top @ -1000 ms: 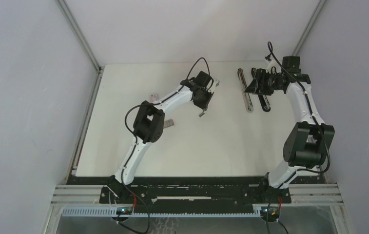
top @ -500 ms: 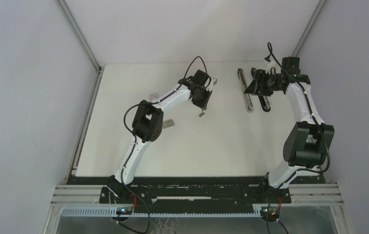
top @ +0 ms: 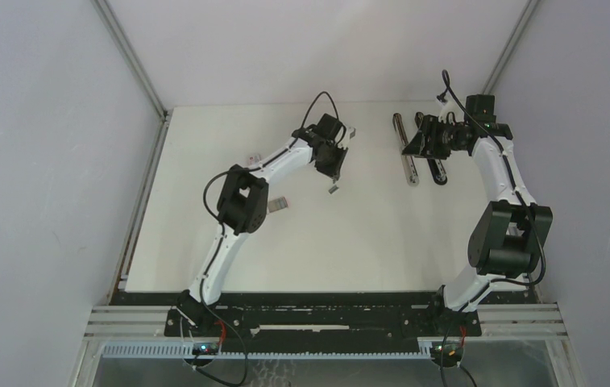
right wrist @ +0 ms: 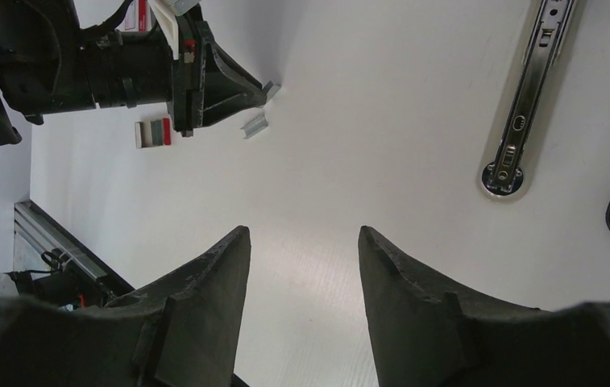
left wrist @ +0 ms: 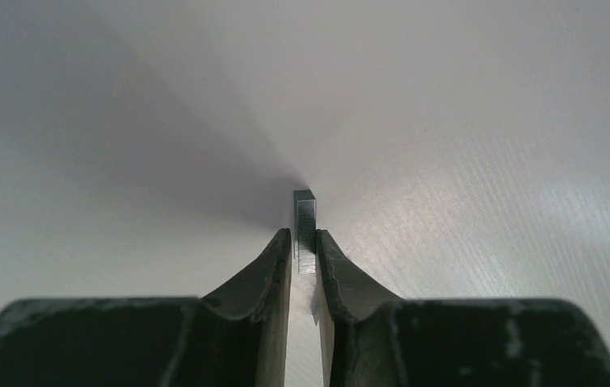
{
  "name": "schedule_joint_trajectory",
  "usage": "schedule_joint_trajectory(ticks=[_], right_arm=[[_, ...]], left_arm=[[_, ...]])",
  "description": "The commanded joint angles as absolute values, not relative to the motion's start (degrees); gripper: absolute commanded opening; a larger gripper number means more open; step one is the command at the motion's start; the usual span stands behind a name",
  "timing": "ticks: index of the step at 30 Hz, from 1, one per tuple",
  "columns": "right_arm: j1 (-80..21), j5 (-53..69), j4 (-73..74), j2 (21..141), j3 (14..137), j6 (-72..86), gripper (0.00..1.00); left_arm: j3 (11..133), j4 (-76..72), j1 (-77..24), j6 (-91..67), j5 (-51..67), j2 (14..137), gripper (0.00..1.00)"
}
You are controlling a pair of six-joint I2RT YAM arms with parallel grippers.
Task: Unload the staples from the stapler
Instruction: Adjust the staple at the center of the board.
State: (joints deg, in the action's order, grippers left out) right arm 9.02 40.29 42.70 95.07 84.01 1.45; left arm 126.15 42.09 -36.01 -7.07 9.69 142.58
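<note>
Grey metal staple strip (left wrist: 305, 211) clamped in left tool (left wrist: 305, 242), at the white tabletop (left wrist: 487, 161), well apart from opened chrome-and-black stapler (top: 407, 153). Right tool (right wrist: 301, 234) apart, empty. Step: set-down. Next: lower, release.

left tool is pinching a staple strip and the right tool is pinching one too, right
Not quite. The left tool is pinching a staple strip, but the right tool is open and holds nothing. The right wrist view shows only bare table between its fingers.
</note>
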Motion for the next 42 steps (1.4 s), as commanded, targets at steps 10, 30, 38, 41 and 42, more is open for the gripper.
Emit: schedule_joint_trajectory(ticks=[10, 30, 38, 41, 42], right_arm=[[9.3, 42.36, 40.34, 95.54, 83.5, 2.03, 0.53], [8.5, 42.35, 40.17, 96.67, 83.32, 2.07, 0.54], [8.2, 42.3, 40.08, 97.03, 83.25, 2.02, 0.54], [8.09, 42.28, 40.08, 97.2, 83.23, 2.02, 0.54], [8.1, 42.24, 40.08, 97.28, 83.23, 2.02, 0.54]], left_arm=[[128.47, 40.42, -34.22, -8.61, 12.73, 142.65, 0.27], [126.7, 39.86, -32.48, -10.25, 12.78, 142.5, 0.19], [126.1, 39.34, -31.59, -11.09, 14.43, 142.48, 0.21], [126.11, 39.09, -31.18, -11.37, 15.39, 142.54, 0.21], [126.03, 39.0, -30.96, -11.53, 15.99, 142.51, 0.21]])
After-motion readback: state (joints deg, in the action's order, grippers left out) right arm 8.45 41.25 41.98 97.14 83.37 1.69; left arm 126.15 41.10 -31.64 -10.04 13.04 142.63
